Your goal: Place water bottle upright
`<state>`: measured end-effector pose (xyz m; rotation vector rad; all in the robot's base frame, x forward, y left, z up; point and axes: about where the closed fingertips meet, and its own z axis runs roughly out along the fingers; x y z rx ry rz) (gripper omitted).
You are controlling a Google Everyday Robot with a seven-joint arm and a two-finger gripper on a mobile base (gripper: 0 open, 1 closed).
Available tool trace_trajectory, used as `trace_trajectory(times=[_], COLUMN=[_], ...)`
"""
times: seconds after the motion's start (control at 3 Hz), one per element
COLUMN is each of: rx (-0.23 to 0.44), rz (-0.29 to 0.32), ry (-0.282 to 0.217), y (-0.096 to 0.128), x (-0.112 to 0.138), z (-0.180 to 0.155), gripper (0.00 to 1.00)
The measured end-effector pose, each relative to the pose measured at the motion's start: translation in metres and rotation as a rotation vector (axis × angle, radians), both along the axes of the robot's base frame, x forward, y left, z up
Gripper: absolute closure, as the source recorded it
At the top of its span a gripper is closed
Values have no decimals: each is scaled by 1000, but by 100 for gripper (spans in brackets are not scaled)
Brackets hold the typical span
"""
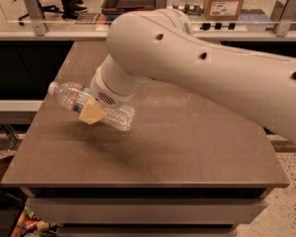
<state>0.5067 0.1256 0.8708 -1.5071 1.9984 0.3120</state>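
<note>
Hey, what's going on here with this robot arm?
The arm reaches over the table, and its gripper is closed around the middle of the bottle. The bottle is tilted close to lying on its side, with the cap to the left and a little higher than the base. It seems to hang just above the tabletop, with a shadow beneath it. It is not upright yet.
</note>
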Motion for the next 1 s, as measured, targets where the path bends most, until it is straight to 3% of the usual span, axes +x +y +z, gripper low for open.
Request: trace_trajectory(times=[0.33, 1.0], rx=[115, 259], rz=[37, 46], ry=[-51, -85], y=[-2, -13], x=[-3, -28], z=[12, 36], gripper=[100, 100])
